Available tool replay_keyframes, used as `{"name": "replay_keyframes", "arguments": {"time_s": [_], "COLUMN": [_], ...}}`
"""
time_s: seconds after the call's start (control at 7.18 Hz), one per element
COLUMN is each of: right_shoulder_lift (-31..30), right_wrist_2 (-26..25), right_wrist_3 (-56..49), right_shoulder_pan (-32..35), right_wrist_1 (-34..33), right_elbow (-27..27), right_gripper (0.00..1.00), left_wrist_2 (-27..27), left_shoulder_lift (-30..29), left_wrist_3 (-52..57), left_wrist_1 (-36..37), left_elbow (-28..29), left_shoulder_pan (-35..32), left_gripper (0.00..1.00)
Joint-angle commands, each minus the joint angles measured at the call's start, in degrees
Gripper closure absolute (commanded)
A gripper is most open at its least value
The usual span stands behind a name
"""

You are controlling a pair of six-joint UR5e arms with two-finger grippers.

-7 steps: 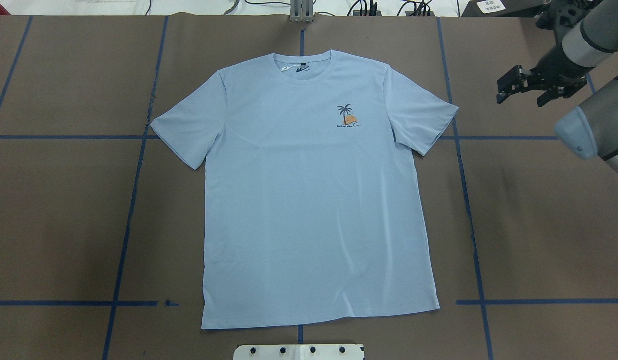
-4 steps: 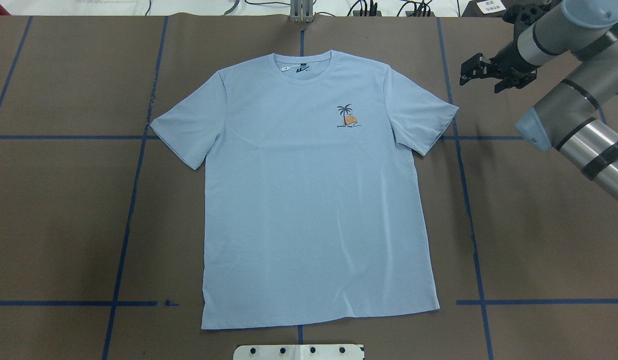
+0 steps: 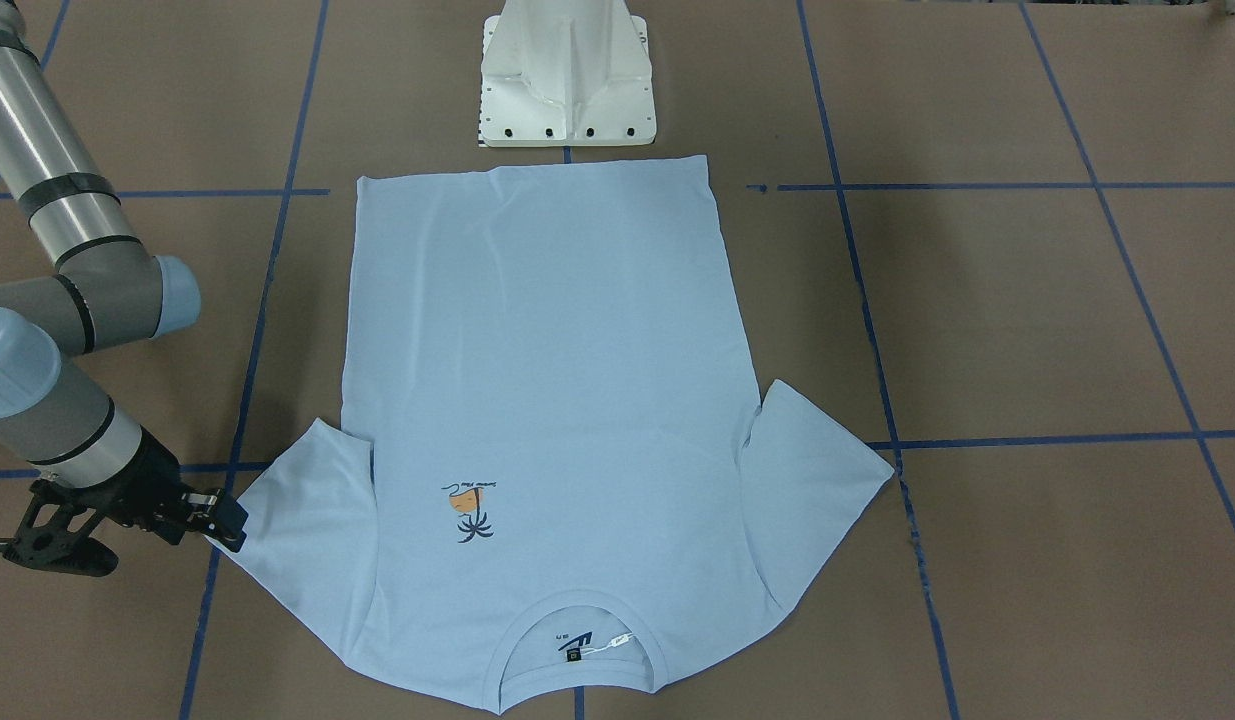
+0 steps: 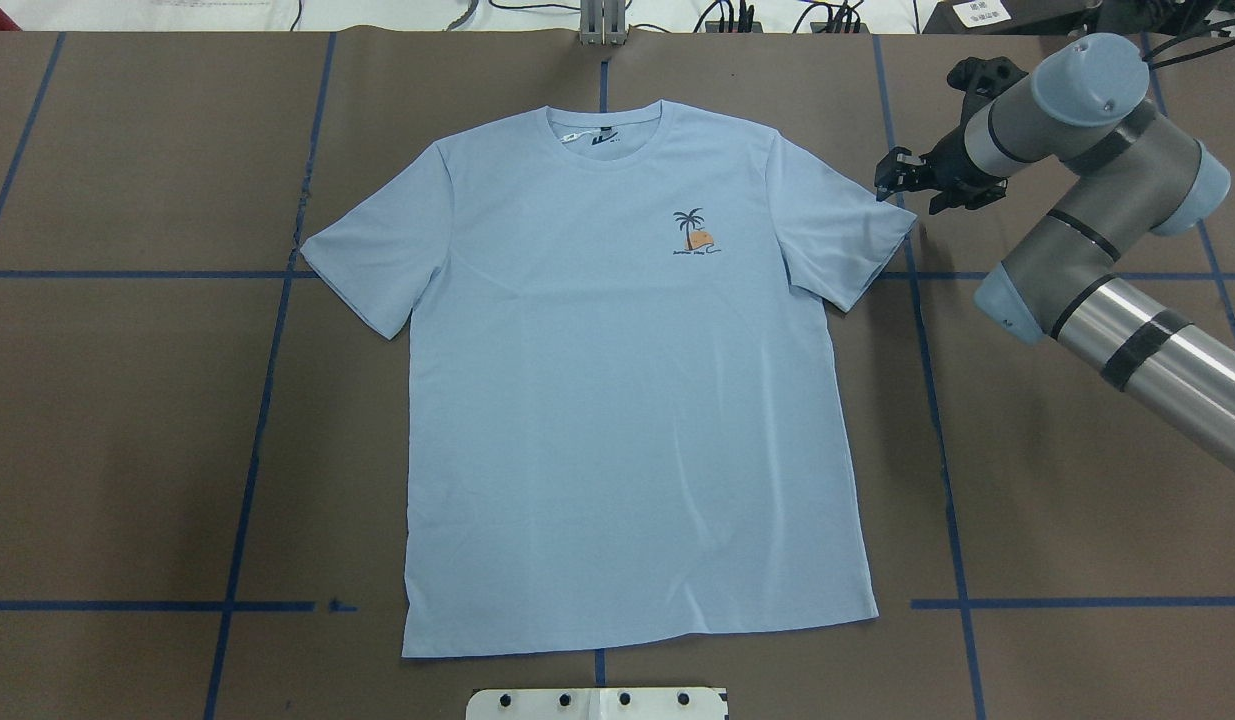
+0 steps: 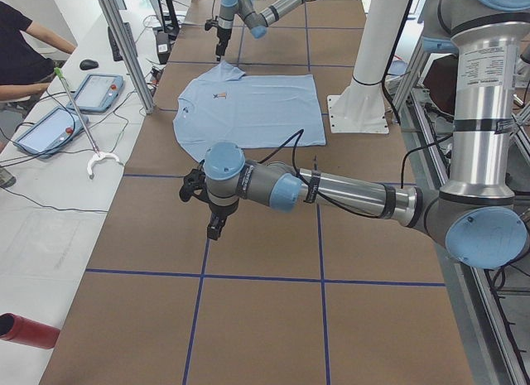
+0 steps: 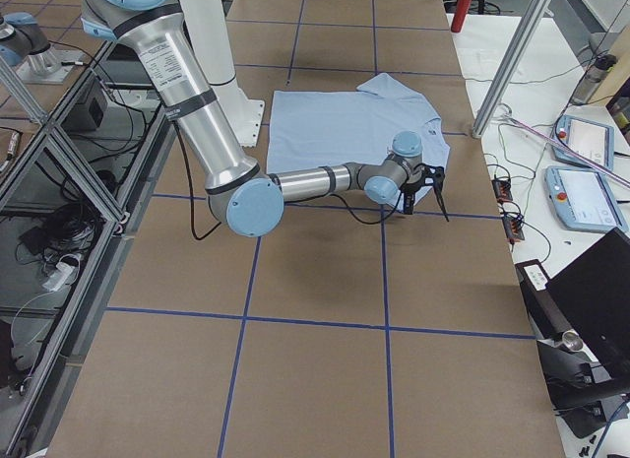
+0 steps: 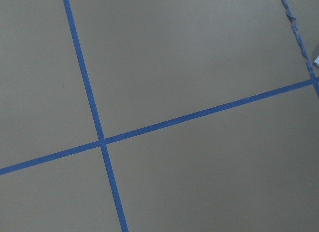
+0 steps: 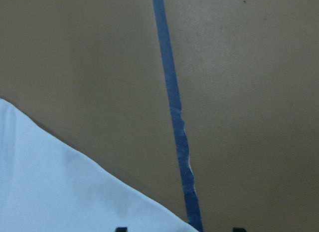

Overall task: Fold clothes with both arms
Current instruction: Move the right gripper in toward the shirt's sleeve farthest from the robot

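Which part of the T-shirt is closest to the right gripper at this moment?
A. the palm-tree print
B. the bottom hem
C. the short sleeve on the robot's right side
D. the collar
C: in the overhead view the right gripper is at the outer edge of the sleeve on that side of the T-shirt. It is far from the hem, the collar and the print.

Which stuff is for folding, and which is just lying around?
For the job: light blue short-sleeved T-shirt with palm-tree print; black two-finger right gripper; black left gripper.
Just lying about: red cylinder; grey control tablet.
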State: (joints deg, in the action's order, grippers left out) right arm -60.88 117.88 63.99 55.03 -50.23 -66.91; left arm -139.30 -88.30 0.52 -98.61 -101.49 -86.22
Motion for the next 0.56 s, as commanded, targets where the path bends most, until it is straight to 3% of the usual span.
{"name": "replay_keyframes", "arguments": {"time_s": [0.0,0.14,0.42], "right_shoulder_lift": [-0.2,-0.2,-0.3], "right_wrist_2": [-0.1,-0.1,0.0], "right_wrist_3": [0.3,0.3,-0.5], "right_shoulder_pan": [-0.6,-0.5,-0.4], "right_wrist_1": [0.0,0.0,0.1], "right_elbow": [0.1,0.0,-0.1], "right_gripper": [0.55,0.96,1.00], "left_wrist_2": [0.0,-0.1,-0.2], "left_shoulder_lift": [0.0,0.0,0.0], "left_wrist_3": [0.0,0.0,0.0], "left_wrist_1": [0.0,0.0,0.0], "left_elbow": [0.0,0.0,-0.2], "left_shoulder_pan": [0.0,0.0,-0.1], "left_gripper": [0.00,0.00,0.00]}}
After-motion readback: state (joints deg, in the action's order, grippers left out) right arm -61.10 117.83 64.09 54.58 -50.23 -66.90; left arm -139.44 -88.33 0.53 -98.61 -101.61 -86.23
